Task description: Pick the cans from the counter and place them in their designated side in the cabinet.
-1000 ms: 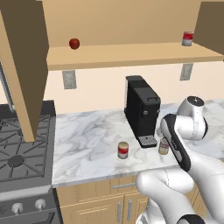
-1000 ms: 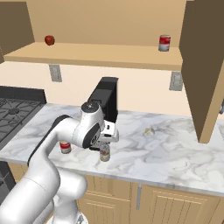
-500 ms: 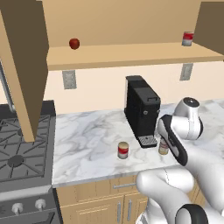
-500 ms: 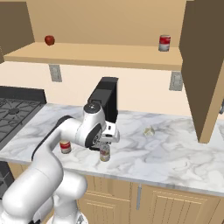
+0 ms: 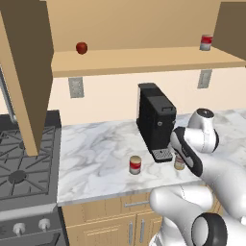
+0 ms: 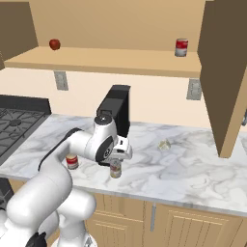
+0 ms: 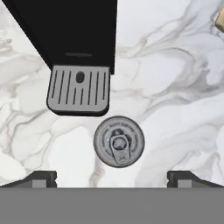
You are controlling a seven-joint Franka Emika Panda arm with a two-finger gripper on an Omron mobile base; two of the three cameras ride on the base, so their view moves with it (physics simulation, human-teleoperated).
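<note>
Hanging spread wide and empty, the tool (image 7: 112, 177) directly above the upright olive-labelled tin can (image 7: 118, 141), standing on the white marble tabletop (image 7: 175, 96) just beside the black coffee machine's grey drip tray (image 7: 78, 89).

Grey-veined white marble counter (image 7: 175, 87), smooth; metal-topped can (image 7: 118, 141) (pull-tab, dull sheen); light wooden cabinet (image 5: 139, 60).

We are seeing a white counter (image 5: 101, 149) streaked with grey veins, a black coffee machine (image 5: 154, 120), a red-banded can (image 5: 135, 165), a grey-topped can (image 7: 119, 141), and a tan cabinet (image 6: 111, 60) carrying darker brown doors.
</note>
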